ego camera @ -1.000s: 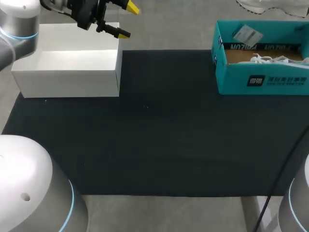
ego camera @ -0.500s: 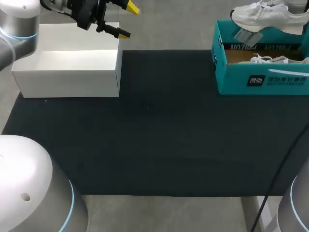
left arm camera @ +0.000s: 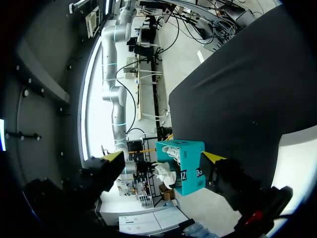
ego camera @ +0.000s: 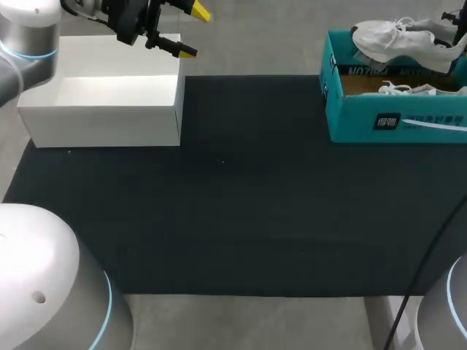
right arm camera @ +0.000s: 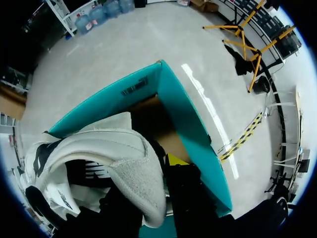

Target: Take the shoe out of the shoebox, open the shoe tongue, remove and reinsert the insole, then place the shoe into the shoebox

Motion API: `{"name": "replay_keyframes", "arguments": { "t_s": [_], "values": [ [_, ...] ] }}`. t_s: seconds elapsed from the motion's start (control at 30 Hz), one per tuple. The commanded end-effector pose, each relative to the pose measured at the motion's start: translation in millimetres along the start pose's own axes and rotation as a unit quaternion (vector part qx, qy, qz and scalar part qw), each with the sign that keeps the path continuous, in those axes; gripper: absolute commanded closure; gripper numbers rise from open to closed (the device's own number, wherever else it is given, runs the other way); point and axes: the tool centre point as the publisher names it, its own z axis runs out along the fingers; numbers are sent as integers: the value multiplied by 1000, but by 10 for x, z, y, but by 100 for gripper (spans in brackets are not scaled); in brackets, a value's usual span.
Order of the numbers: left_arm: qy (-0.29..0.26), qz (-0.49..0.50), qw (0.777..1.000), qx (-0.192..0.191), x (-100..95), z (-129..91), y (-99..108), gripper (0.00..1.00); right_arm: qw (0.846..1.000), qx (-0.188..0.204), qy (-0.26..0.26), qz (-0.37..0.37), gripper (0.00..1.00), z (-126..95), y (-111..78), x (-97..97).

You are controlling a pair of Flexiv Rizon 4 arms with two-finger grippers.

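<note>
Gripping white shoe (ego camera: 398,40) at its heel end with clenched right jaws, just above teal shoebox (ego camera: 365,120), likely to clear its walls; parked over white box (ego camera: 102,120) with left jaws spread, empty, seemingly for room.

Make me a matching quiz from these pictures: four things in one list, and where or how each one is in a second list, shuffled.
Things:
1. white shoe
2. teal shoebox
3. white box
4. left gripper

States:
A. on the left side of the table, open-topped
B. jaws wide open, nothing between them
C. held in the air above the shoebox
D. on the table's right side, lid off

Pairs: 1-C, 2-D, 3-A, 4-B
</note>
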Motion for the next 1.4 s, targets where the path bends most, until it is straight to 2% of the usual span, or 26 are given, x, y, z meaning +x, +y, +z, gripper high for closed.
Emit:
{"name": "replay_keyframes", "arguments": {
  "t_s": [0.03,0.3,0.47,0.77,1.1,1.4],
  "values": [
    [1,0,1000,1,-1,-1,7,0,996,93,3,3,100,104,108,13],
    [1,0,1000,1,-1,-1,7,0,995,77,48,37,100,-364,130,-153],
    [1,0,1000,1,-1,-1,7,0,995,82,50,25,100,-472,45,-141],
    [1,0,1000,1,-1,-1,7,0,992,115,35,-30,100,-315,-231,7],
    [1,0,1000,1,-1,-1,7,0,993,114,14,-40,100,1,-165,24],
    [1,0,1000,1,-1,-1,7,0,990,129,-13,-50,100,295,-120,59]
  ]
}}
